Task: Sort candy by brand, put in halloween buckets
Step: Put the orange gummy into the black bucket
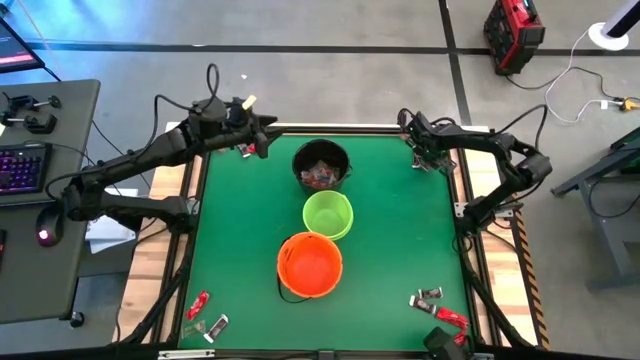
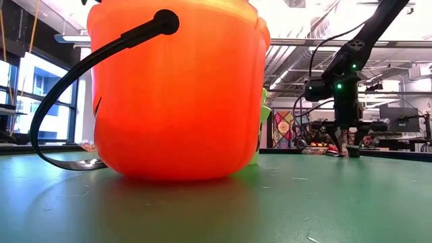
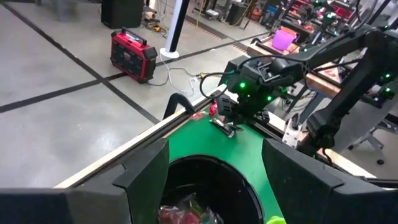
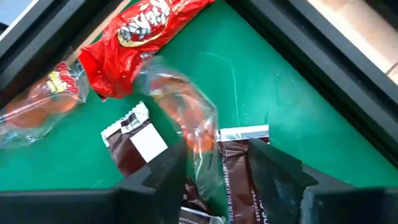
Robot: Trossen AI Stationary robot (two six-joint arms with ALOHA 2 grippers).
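1. The three round plastic pails stand in a row down the middle of my green table: the black bucket [image 1: 321,165] farthest, with red wrappers already inside, the lime-green bucket [image 1: 328,214] touching it, and the orange bucket with a thin black handle [image 1: 310,264] nearest. I judge them light and stiff, upright with mouths up; they need no handling.
2. My left gripper [image 3: 214,171] hangs just beside the black bucket at the far-left edge, jaws wide apart and empty.
3. My right gripper [image 4: 217,165] is low over the far-right corner pile, fingers partly apart around a crinkly clear-wrapped piece [image 4: 186,115]. They are not clamped on it yet.
4. The red foil-wrapped bar [image 4: 134,28] lies beyond, its long axis slanting across the corner. It looks light, thin and slippery; I would pinch it across the middle.
5. The dark brown chocolate packet [image 4: 134,149] lies flat, label up, beside my finger; a second dark one [image 4: 239,180] runs lengthwise between my fingers. Both look soft and crushable, so a gentle pinch across the short side suits them.
6. More small pieces [image 1: 435,305] sit at the near corners.
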